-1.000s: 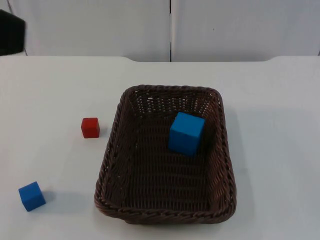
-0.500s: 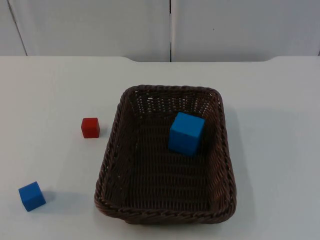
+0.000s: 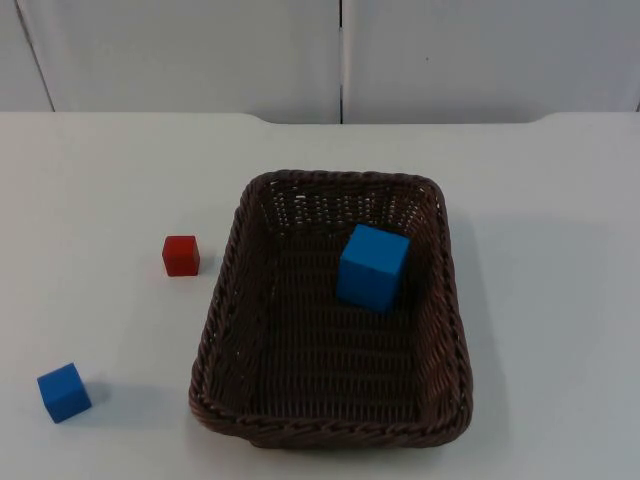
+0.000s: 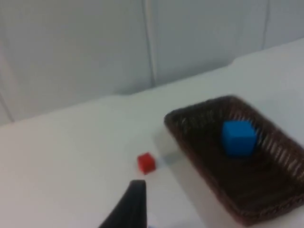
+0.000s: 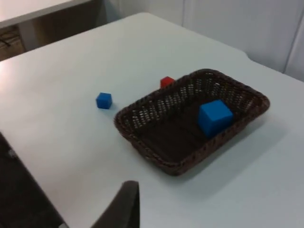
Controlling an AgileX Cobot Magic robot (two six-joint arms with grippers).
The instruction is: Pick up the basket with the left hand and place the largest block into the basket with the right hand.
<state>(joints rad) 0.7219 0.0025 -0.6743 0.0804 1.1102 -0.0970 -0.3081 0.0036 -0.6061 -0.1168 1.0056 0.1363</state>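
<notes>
A second ago a black piece of the left arm sat at the far left corner of the top view; it is gone from there now, and nothing on the desk (image 3: 560,300) has shifted in the meantime. I read that as both arms pulled back with the work finished rather than in progress.

The brown wicker basket (image 3: 222,330) rests flat on the desk, a little right of centre and toward the near edge. The large blue block (image 3: 373,266) lies inside it, in the far right part of the basket floor, close to the right wall and tilted slightly. Since this is clearly the biggest of the three blocks, the placing step looks complete, and the basket has been set down instead of being held up.

Two blocks stay outside: the small red block (image 3: 181,255) just left of the basket's far left side, apart from the rim, and the small blue block (image 3: 64,392) well to the left near the front edge.

The left end effector (image 4: 127,209) hovers high over the left side of the desk, looking across at the red block and the basket; it holds nothing and touches nothing. The right end effector (image 5: 122,204) hangs back, also empty, well clear of the basket. How far either one is open I cannot tell.
</notes>
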